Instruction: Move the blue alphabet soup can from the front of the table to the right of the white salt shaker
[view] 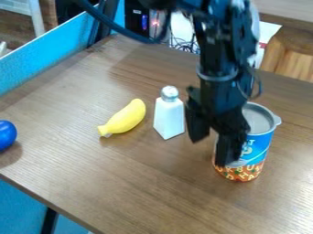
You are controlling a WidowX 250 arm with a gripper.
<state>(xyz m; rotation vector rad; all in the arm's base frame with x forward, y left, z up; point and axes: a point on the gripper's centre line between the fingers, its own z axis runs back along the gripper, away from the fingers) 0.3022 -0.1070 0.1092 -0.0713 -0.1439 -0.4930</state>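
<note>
Can (260, 142), just one, is standing behind the spread, empty claw (210, 151); one shaker (169, 116), one banana (125, 118), one blue ball (7, 135) are sharing the table (140, 183).

1. The arm (223, 52) is black, built of chunky, angular segments, with bluish glints near its top.
2. Small pale spots dot its dark housing above the gripper (211, 151); whether they are screws cannot be told.
3. A narrow grey band (216, 77) rings the arm above the gripper.
4. A thick, dark cable (116, 26) with a blue sheen curves in a smooth loop, above and to the left of the gripper.
5. A thinner dark wire (260, 86) bows outward beside the arm, above and to the right of the gripper.
6. The gripper is matte black, with two broad, blocky fingers (229, 144).
</note>
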